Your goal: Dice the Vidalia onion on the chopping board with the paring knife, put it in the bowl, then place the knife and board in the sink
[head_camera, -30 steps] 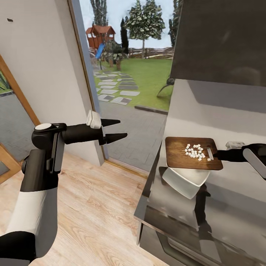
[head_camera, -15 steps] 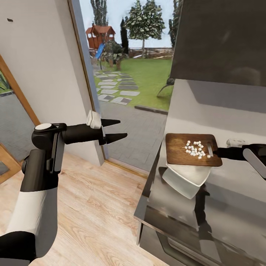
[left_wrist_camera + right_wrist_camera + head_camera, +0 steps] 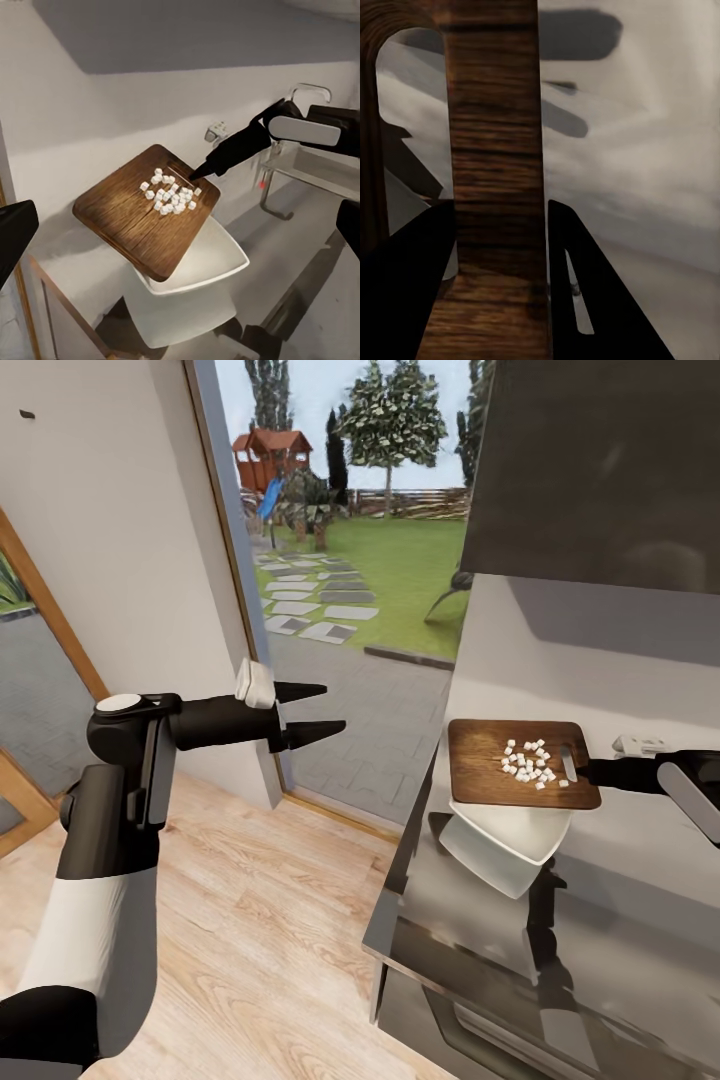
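The dark-brown chopping board (image 3: pixel 500 765) hangs above the white bowl (image 3: pixel 505 842), carrying a cluster of diced onion (image 3: pixel 530 762) near its slot handle; the bowl rests on the glossy grey countertop (image 3: pixel 620 900)

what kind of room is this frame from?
Most likely a home kitchen: a glossy grey countertop, a steel sink with a chrome tap, and a chopping board held above a white bowl. A glass door opens onto a garden.

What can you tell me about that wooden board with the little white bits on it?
The chopping board is a dark-brown rectangle with visible grain, rounded corners and a slot handle at one end. The right end effector is clamped on that handle end, holding the board in the air above the white bowl. A cluster of diced onion lies on its top near the handle.
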Controlling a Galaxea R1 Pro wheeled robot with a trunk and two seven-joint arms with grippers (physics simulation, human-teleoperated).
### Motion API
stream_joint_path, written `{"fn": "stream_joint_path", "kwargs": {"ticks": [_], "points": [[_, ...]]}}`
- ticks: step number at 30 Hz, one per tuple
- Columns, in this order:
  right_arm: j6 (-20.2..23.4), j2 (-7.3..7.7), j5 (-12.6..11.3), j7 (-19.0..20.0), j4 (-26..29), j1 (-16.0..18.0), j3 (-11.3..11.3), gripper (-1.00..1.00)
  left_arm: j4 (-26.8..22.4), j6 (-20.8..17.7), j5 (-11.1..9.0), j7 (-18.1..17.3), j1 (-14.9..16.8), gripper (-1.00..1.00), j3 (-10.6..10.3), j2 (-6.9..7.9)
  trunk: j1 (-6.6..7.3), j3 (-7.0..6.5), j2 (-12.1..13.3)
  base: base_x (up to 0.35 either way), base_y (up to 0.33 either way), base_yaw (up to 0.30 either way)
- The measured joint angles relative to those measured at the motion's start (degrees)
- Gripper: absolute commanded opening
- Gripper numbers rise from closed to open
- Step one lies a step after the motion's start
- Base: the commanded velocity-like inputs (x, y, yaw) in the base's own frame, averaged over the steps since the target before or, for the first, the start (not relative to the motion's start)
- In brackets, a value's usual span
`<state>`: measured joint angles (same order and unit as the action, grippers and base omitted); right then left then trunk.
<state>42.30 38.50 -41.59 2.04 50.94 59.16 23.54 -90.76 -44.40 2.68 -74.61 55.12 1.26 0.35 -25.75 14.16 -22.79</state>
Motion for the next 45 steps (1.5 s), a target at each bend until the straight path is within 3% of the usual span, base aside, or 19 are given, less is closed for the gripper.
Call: {"fn": "stream_joint_path", "kwargs": {"ticks": [9,25,45], "points": [[-3.2,-0.10,0.0,0.0,-0.4,0.0,0.0,-1.00,0.0,0.0,0.0,0.0,0.0,1.00,0.0,-0.15,0.00,0.00,0.0,0.000,0.000,0.000],[-3.8,-0.20,0.0,0.0,-0.8,0.0,0.1,-1.00,0.0,0.0,0.0,0.0,0.0,1.00,0.0,-0.15,0.00,0.00,0.0,0.000,0.000,0.000],[-7.8,-1.01,0.0,0.0,-1.7,0.0,1.3,-1.00,0.0,0.0,0.0,0.0,0.0,1.00,0.0,-0.15,0.00,0.00,0.0,0.000,0.000,0.000]]}}
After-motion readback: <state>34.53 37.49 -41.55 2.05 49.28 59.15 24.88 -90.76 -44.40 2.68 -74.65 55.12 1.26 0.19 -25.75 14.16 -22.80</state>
